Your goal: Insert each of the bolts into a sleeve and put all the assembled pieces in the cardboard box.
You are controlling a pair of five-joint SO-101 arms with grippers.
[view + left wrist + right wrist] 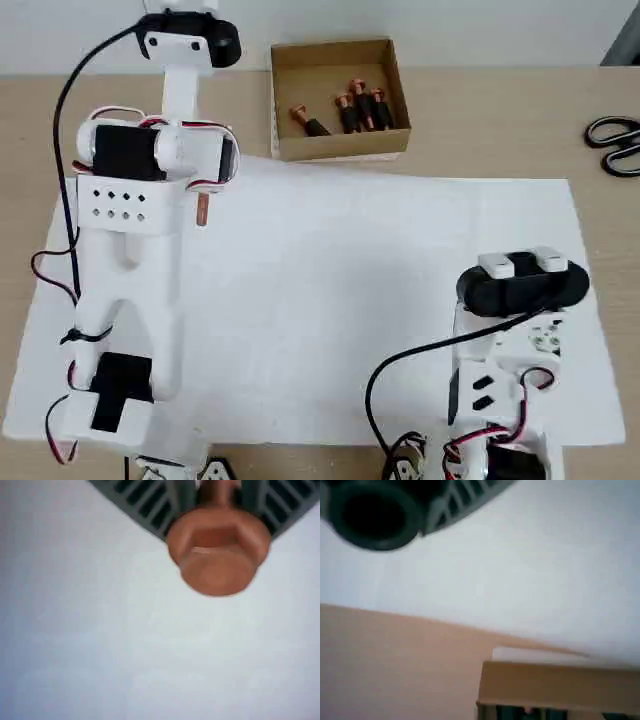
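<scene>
High view, near to far: my right arm (520, 330) sits at 5 o'clock, its end effector (412, 512) clamped on a dark sleeve (370, 515) above the white paper (350, 300). At 10 o'clock my left end effector (203, 192) grips a copper bolt (202, 212) over the paper. At 12 o'clock, on the counter (500, 120), the cardboard box (335, 150) holds assembled pieces (350, 112).
</scene>
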